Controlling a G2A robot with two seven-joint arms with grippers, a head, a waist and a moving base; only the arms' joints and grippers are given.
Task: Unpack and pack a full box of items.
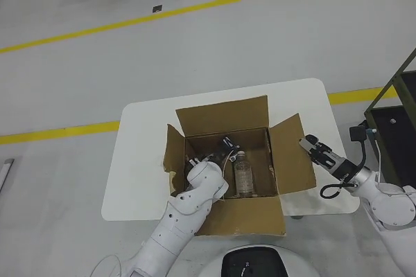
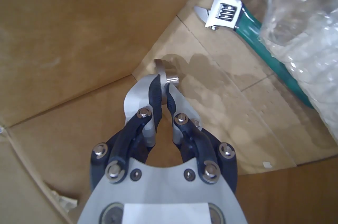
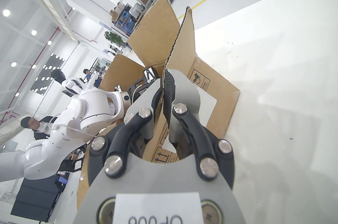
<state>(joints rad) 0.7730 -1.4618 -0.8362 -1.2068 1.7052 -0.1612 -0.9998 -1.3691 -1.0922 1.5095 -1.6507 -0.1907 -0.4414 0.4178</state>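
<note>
**Left gripper (image 2: 162, 93) clamped on metal part; right gripper (image 3: 162, 93) pinching box flap**

Your left gripper is down inside the open cardboard box (image 1: 225, 114), near a corner of its floor. Its jaws are closed on a small metal part (image 2: 170, 78); whether that part touches the floor cannot be told. An adjustable wrench (image 2: 224, 12) with a green handle lies on the box floor, its head close to the wall. A clear plastic bottle (image 2: 298, 11) lies over the handle. Your right gripper is at the right side of the box, jaws closed on the corrugated edge of the right flap (image 3: 184, 37). The box sits on the white table (image 1: 145, 159) with its flaps spread open
</note>
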